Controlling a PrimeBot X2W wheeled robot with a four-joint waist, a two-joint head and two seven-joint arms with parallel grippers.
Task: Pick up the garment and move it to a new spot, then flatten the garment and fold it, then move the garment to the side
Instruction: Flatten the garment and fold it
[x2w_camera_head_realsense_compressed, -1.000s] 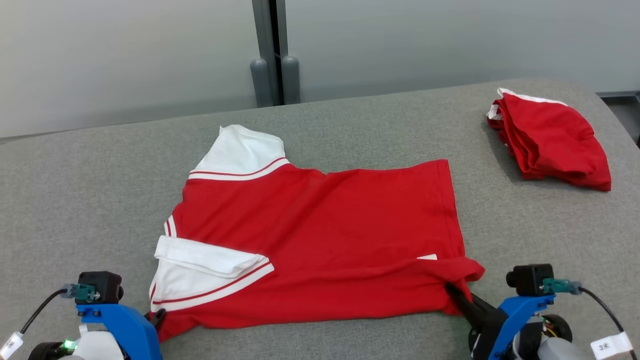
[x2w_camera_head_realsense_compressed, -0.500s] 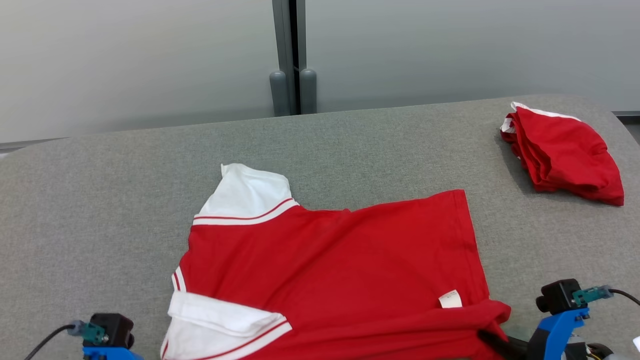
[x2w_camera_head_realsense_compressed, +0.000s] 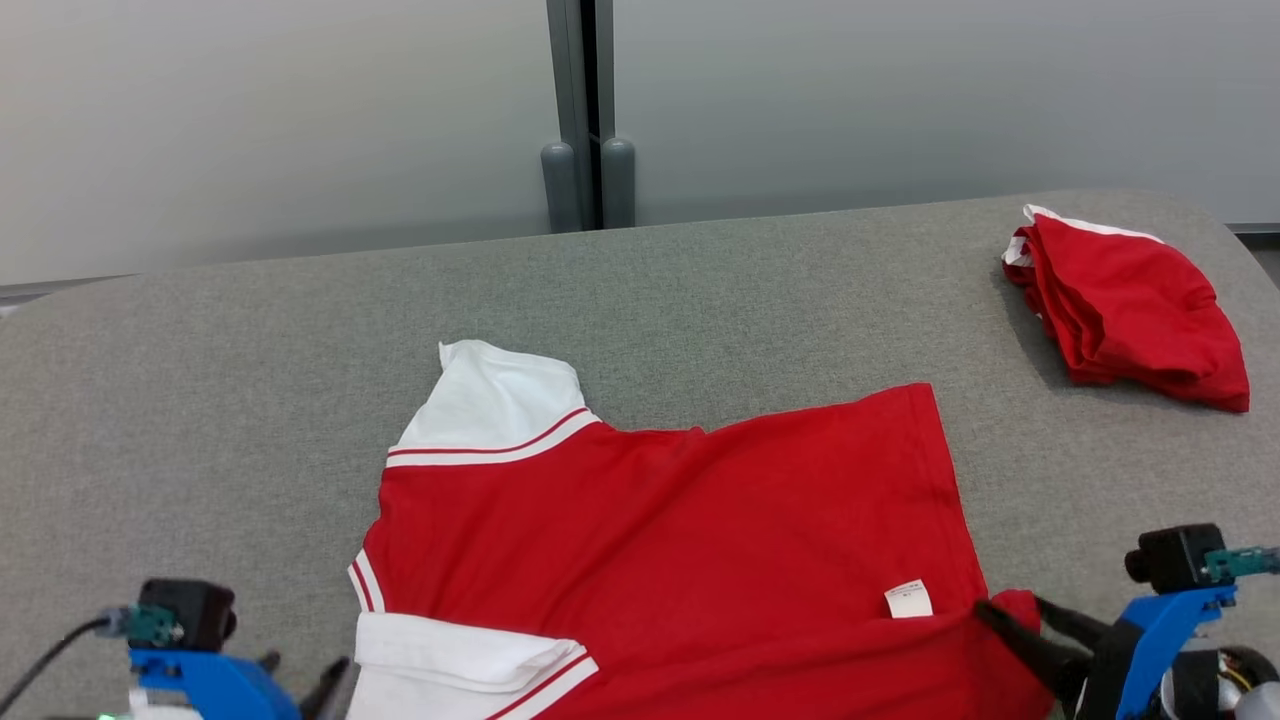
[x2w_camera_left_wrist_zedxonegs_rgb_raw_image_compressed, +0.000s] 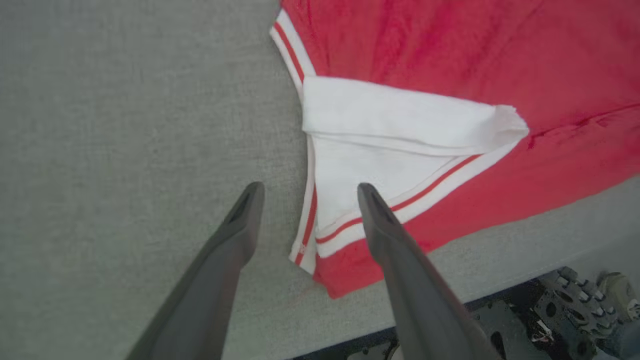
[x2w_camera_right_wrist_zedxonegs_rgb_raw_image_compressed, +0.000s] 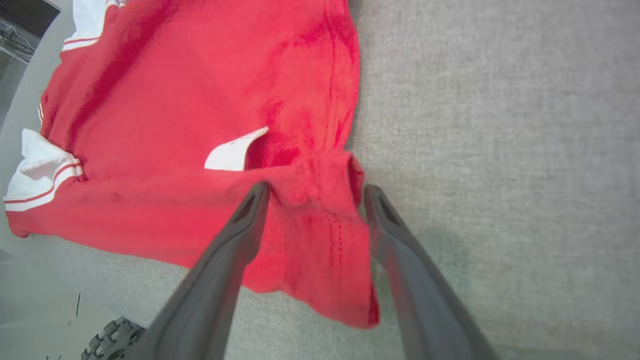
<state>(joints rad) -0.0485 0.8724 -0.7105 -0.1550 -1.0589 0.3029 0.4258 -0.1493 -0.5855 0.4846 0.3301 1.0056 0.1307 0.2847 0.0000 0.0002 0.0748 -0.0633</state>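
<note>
The garment (x2w_camera_head_realsense_compressed: 660, 540) is spread on the bench (x2w_camera_head_realsense_compressed: 200, 400) near its front edge, one sleeve (x2w_camera_left_wrist_zedxonegs_rgb_raw_image_compressed: 400, 115) doubled over. The left end effector (x2w_camera_left_wrist_zedxonegs_rgb_raw_image_compressed: 308, 189) and right end effector (x2w_camera_right_wrist_zedxonegs_rgb_raw_image_compressed: 316, 188) are held open, empty. Folding is judged outstanding.

Left gripper (x2w_camera_left_wrist_zedxonegs_rgb_raw_image_compressed: 308, 186), right gripper (x2w_camera_right_wrist_zedxonegs_rgb_raw_image_compressed: 316, 186): fingers (x2w_camera_left_wrist_zedxonegs_rgb_raw_image_compressed: 235, 235) apart.

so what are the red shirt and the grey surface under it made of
Red shirt: soft matte knit, probably cotton jersey; it creases limply and shows a stitched hem. Grey surface: matte woven upholstery-type cloth, judging by its flecked, grainy weave; what lies beneath is hidden.
</note>
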